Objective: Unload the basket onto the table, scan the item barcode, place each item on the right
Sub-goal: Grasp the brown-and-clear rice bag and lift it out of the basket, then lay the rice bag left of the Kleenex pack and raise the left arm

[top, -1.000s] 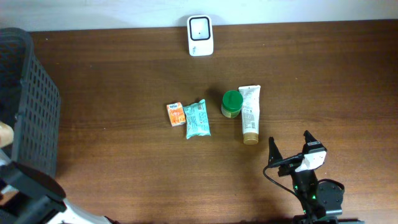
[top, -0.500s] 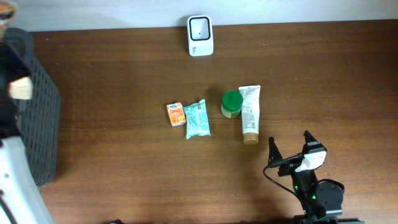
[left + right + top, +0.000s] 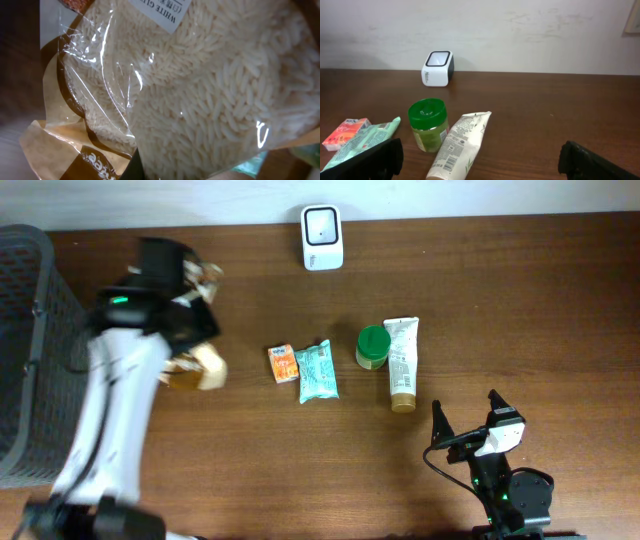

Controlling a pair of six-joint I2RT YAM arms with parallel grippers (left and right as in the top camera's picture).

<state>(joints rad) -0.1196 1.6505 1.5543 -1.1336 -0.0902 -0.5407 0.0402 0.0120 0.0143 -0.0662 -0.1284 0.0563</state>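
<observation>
Above the left part of the worktop (image 3: 520,300), the left gripper (image 3: 195,325) was clenched on a bag of rice (image 3: 200,367). It appeared to hold the bag clear of the wood, between the dark basket (image 3: 40,350) and the orange packet (image 3: 282,364). In the left wrist view the bag filled the frame: white grains behind clear film, with a printed white label (image 3: 165,10) at the top edge and no barcode to be made out.

The step in hand looked like the carry from the basket to the open wood; the scanner (image 3: 322,224) stood at the far edge of the worktop, well apart from the bag and to its right. The next move would call for setting the bag down on the wood just left of the orange packet. Which face carried the code could not be told.

The right gripper (image 3: 465,405) sat released, jaws wide, near the front right, grasping nothing, with the tube (image 3: 402,363) and green-lidded jar (image 3: 372,346) just ahead of it.
</observation>
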